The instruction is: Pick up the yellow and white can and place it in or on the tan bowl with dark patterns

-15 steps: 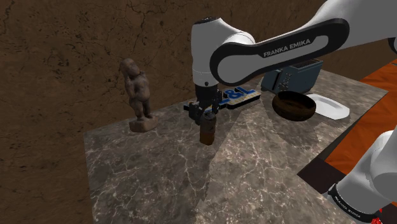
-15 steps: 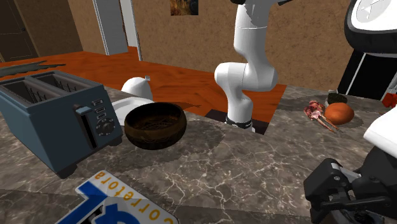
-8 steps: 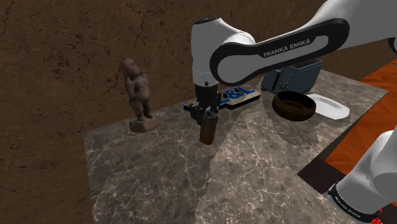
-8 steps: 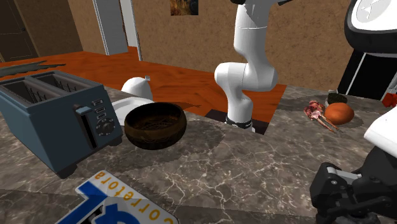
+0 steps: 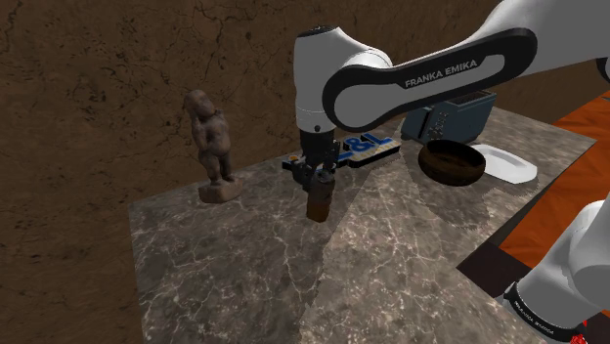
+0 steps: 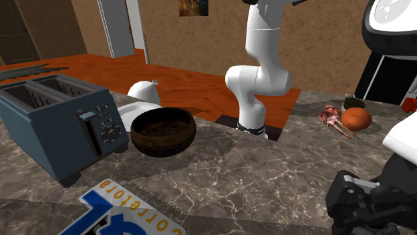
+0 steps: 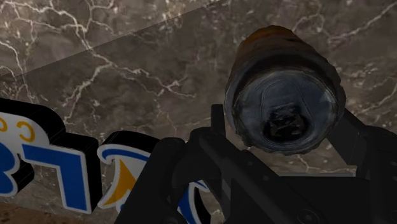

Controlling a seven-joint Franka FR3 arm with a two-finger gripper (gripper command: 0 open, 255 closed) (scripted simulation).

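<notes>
**Shoulder view.** The gripper (image 5: 316,191) hangs vertically over the can (image 5: 318,210). The can stands upright on the marble worktop (image 5: 293,274), directly beneath the gripper, with its long axis in line with it.

**Wrist view.** You look straight down on the can's grey lid and brownish wall. The two black fingers (image 7: 217,127) press on opposite sides, so the gripper appears to be pinching the can.

The dark brown bowl (image 5: 450,174) lies well apart, toward the shoulder view's right, near the blue toaster (image 5: 452,115). Your next move probably calls for a straight lift, then a carry that way.
</notes>
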